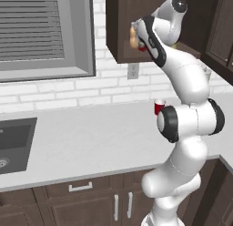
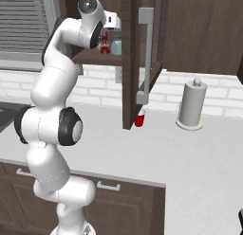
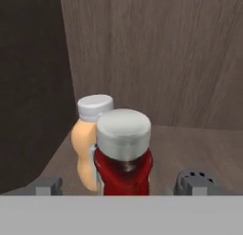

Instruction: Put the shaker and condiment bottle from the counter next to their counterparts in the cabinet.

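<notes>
End effector is open around the white-capped red condiment bottle; it stands upright beside the orange white-capped bottle already released, so back away.

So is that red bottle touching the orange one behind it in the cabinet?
Cannot tell. In the hand view the red bottle overlaps the orange bottle with no gap visible, but that may be mere overlap.

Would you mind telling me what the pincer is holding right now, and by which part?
It holds nothing; its fingers are open, with a gap on each side of the red condiment bottle.
</notes>
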